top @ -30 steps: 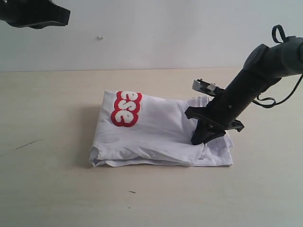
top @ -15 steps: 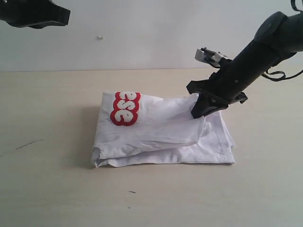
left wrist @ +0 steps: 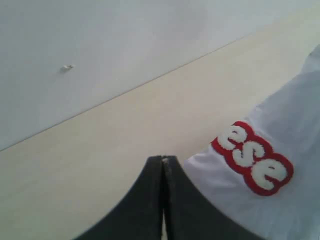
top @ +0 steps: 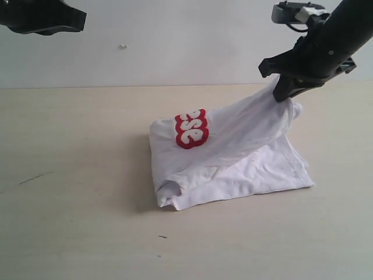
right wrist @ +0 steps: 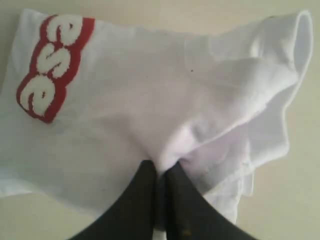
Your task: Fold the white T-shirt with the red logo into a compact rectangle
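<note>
The white T-shirt [top: 233, 157] lies partly folded on the table, its right side pulled up into the air. The red logo [top: 191, 128] shows on its upper left part, with the letters "ese" readable [right wrist: 47, 67]. My right gripper [top: 281, 93] is shut on a pinch of the shirt's cloth and holds it well above the table at the upper right; the cloth bunches between the fingertips [right wrist: 162, 167]. My left gripper [left wrist: 163, 160] is shut with nothing in it, held high above the table left of the shirt, whose logo corner [left wrist: 252, 162] shows beside it.
The light wooden table [top: 70, 192] stretches around the shirt, with a white wall [top: 175, 41] behind it. The dark left arm [top: 41, 16] hangs at the top left corner. A small dark mark [top: 35, 178] lies on the table at left.
My right gripper has risen and moved up to the right with the cloth in it. The shirt's right side lifted off the table, and the whole shirt slid to the right.
</note>
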Robot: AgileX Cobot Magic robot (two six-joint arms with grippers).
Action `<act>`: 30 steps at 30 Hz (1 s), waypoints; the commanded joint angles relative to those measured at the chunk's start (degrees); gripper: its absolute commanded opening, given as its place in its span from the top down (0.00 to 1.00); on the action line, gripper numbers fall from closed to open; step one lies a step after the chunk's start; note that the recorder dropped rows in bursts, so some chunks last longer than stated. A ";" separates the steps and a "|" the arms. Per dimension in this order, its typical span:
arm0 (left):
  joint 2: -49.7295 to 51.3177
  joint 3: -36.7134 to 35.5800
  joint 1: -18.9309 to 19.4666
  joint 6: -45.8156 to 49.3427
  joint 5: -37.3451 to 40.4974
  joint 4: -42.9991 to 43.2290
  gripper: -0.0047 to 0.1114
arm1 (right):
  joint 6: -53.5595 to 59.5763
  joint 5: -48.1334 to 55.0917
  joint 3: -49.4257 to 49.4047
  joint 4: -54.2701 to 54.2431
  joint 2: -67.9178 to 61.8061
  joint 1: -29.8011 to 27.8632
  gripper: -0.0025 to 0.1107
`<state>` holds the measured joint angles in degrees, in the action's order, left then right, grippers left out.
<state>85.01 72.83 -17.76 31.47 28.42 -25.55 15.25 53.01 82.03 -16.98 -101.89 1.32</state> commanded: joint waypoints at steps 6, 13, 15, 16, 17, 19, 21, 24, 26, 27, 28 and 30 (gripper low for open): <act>-0.49 -0.31 0.08 -0.24 -0.21 -0.61 0.96 | -3.17 -2.47 -3.69 6.90 -1.69 0.04 0.94; -0.49 -0.31 0.08 -0.24 -0.56 -0.61 0.96 | -6.52 -1.72 -2.88 12.49 -2.90 0.04 0.55; -0.49 -0.31 0.08 -0.24 -0.56 -0.61 0.96 | -6.66 -1.43 -2.11 12.61 -2.90 0.04 0.52; -0.49 -0.31 0.08 -0.24 -0.56 -0.61 0.96 | -7.15 -1.22 -1.57 12.61 -2.90 0.04 0.52; -0.49 -0.31 0.08 -0.24 -0.56 -0.61 0.96 | -7.73 -0.90 -1.09 12.49 -2.90 0.04 0.53; -0.49 -0.31 0.08 -0.24 -0.56 -0.61 0.96 | -7.31 -0.63 -0.55 10.65 -2.79 0.04 0.53; -0.49 -0.31 0.08 -0.24 -0.56 -0.61 0.96 | -5.50 -0.78 -0.68 6.74 -3.01 0.04 0.61; -0.49 -0.31 0.08 -0.24 -0.56 -0.61 0.96 | -1.70 -3.92 -2.27 3.46 -5.25 0.74 0.85; -0.36 -0.31 0.08 -0.24 -0.66 -0.61 0.96 | -1.42 -4.97 -2.40 3.63 -7.58 1.89 0.98; -0.36 -0.31 0.08 -0.24 -0.66 -0.61 0.96 | -1.41 -5.71 -2.40 3.63 -8.88 2.48 0.98; -0.36 -0.31 0.08 -0.24 -0.66 -0.61 0.96 | -1.41 -6.57 -2.40 3.63 -10.08 3.05 0.98; -0.36 -0.31 0.08 -0.24 -0.66 -0.61 0.96 | -1.41 -7.71 -2.29 3.63 -12.59 4.56 0.98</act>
<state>85.01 72.83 -17.76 31.47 28.42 -25.55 13.04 47.47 79.88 -12.84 -111.71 4.24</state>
